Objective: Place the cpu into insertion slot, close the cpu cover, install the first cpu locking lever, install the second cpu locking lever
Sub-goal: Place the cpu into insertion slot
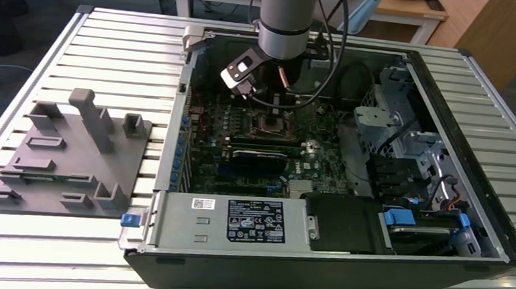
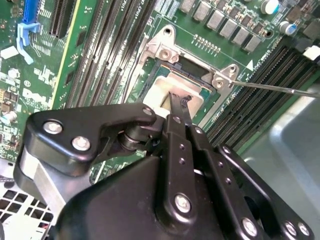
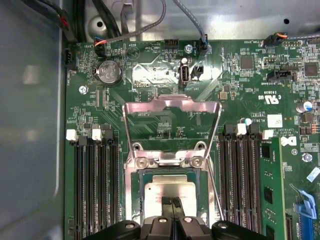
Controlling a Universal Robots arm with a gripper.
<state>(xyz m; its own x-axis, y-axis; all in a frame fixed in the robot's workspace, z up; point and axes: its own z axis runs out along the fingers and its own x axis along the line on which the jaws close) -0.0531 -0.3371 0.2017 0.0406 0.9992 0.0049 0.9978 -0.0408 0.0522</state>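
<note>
A black label [image 1: 258, 220] with white print and small marks sits on the grey power supply box [image 1: 181, 230] in the exterior view. A small barcode sticker [image 1: 202, 203] lies just beside it. The lettering on both is too small to make out. In the first wrist view the green circuit board [image 3: 235, 80] carries white printed letters [image 3: 272, 97], a white sticker [image 3: 274, 120] with dark print, and tiny codes next to its parts. In the second wrist view a white triangle [image 2: 249, 64] is printed on the board near a corner of the socket [image 2: 165, 50]. A line of small white letters [image 2: 264, 54] runs beside the triangle, and large white outline letters [image 2: 14, 97] stand on the board well apart from it.
</note>
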